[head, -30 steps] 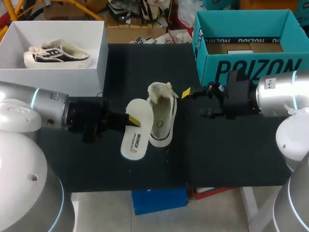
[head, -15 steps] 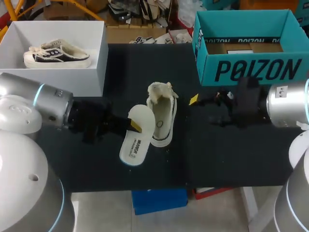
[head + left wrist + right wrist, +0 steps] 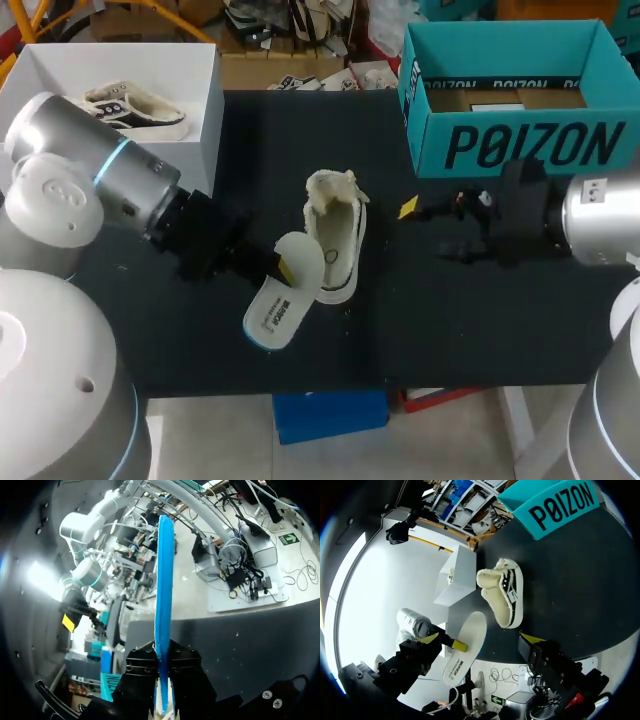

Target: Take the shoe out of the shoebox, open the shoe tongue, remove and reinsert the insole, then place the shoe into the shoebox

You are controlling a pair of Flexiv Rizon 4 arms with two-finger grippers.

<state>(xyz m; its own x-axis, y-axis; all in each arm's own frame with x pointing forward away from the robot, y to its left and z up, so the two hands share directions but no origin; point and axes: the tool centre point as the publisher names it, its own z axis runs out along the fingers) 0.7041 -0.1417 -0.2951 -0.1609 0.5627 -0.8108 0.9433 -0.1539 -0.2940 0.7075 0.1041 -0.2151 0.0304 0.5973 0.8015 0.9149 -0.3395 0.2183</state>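
A cream shoe (image 3: 336,243) lies on the black table (image 3: 450,320), its opening up and its tongue end toward the far side. My left gripper (image 3: 277,267) is shut on the white, blue-bottomed insole (image 3: 279,293), held tilted beside the shoe's left side. Seen from the left wrist, the insole (image 3: 163,600) stands edge-on between the fingers of that gripper (image 3: 162,702). My right gripper (image 3: 415,222) hangs open and empty to the right of the shoe. Its wrist view looks across the open gripper (image 3: 481,638) at the shoe (image 3: 503,597) and the insole (image 3: 466,647).
A teal shoebox (image 3: 520,140) stands at the back right, also seen as the teal shoebox (image 3: 555,502). A white box (image 3: 190,120) holding another shoe (image 3: 125,108) sits at the back left.
My left arm has swung and turned the insole clockwise, its toe end now against the shoe. My right gripper has drawn back to the right, away from the shoe.
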